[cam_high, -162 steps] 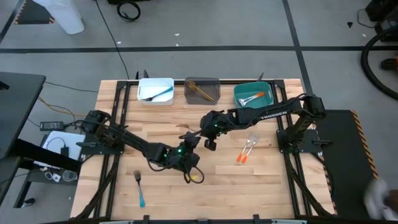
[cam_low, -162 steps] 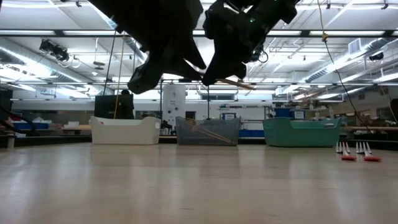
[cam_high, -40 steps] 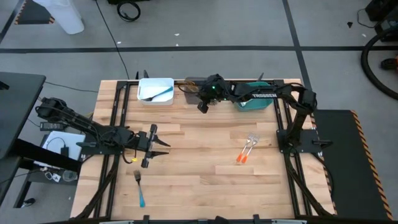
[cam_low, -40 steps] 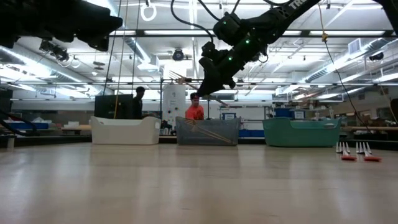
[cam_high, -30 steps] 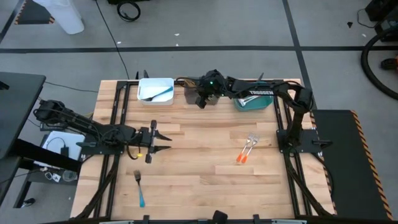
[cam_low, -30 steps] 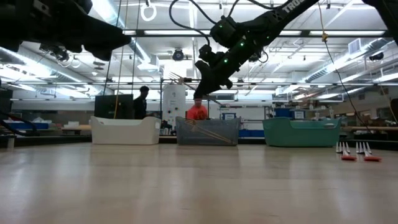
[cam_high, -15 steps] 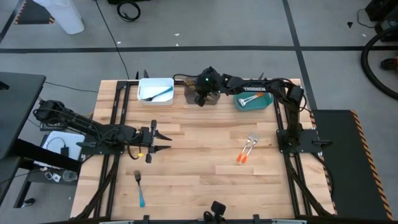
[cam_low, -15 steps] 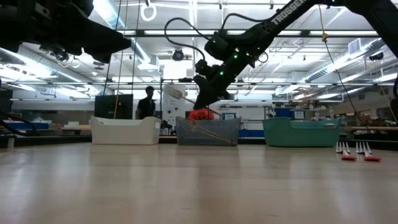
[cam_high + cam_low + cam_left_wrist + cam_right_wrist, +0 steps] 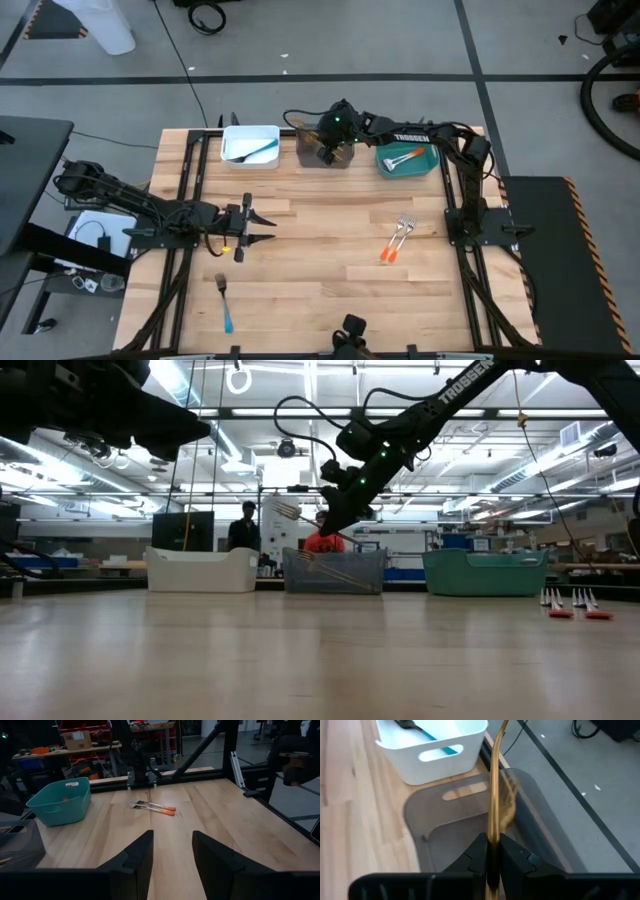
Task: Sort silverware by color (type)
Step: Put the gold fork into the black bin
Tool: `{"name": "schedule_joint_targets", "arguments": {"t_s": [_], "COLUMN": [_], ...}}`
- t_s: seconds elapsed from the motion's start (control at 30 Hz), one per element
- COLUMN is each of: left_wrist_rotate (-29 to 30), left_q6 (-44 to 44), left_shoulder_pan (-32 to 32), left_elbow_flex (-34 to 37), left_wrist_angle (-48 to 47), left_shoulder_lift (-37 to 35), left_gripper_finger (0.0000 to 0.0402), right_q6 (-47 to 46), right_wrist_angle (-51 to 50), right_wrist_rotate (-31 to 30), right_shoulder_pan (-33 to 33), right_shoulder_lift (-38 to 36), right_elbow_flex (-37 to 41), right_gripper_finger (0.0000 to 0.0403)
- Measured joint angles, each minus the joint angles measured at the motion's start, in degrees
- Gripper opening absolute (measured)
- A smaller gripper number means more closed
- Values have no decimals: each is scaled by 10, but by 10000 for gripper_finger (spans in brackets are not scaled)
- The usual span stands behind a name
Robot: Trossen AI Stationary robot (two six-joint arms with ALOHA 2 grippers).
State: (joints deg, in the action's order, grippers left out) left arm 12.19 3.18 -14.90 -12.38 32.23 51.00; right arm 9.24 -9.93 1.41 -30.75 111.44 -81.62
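My right gripper [image 9: 493,851] hovers over the grey bin [image 9: 312,133] at the table's far edge, shut on a gold fork [image 9: 494,785]. In the low view the fork's tines [image 9: 285,512] stick out beside the gripper [image 9: 335,515], above the bin [image 9: 333,572]. Gold utensils lie in that bin [image 9: 335,573]. My left gripper [image 9: 262,227] waits open over the table's left middle; its fingers [image 9: 172,852] touch nothing. Two orange-handled forks [image 9: 397,240] lie flat at the right, a blue-handled fork [image 9: 224,300] lies flat near the left front. My right gripper pinches the gold fork's handle [image 9: 493,832] between its two fingers [image 9: 479,851]. The fork runs forward along the fingers, past their ends. It is lifted clear above the grey bin, slanting, with the tines [image 9: 285,512] out beyond the gripper.
A white bin [image 9: 250,145] with a blue-handled utensil stands left of the grey one, a teal bin [image 9: 407,157] with orange-handled utensils to its right. People move in the room behind the table [image 9: 245,520]. Bare wood lies between the arms [image 9: 320,240].
My right gripper has moved toward the table's far edge, over the grey bin, still shut on the gold fork. The fork's tines have come down closer to the bin's rim in the low view. The left arm has moved back to the left.
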Motion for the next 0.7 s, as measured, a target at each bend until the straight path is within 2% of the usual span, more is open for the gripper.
{"name": "schedule_joint_targets", "arguments": {"t_s": [0.37, 0.7], "left_wrist_rotate": [0, 2], "left_q6": [0, 1], "left_shoulder_pan": [0, 0], "left_elbow_flex": [0, 0], "left_wrist_angle": [0, -6], "left_shoulder_lift": [0, 0], "left_gripper_finger": [143, 143], "right_q6": [25, -19], "right_wrist_angle": [-7, -91], "right_wrist_rotate": [-12, -31], "right_shoulder_pan": [-18, -23], "right_shoulder_lift": [-1, -1], "right_elbow_flex": [0, 3], "right_gripper_finger": [43, 43]}}
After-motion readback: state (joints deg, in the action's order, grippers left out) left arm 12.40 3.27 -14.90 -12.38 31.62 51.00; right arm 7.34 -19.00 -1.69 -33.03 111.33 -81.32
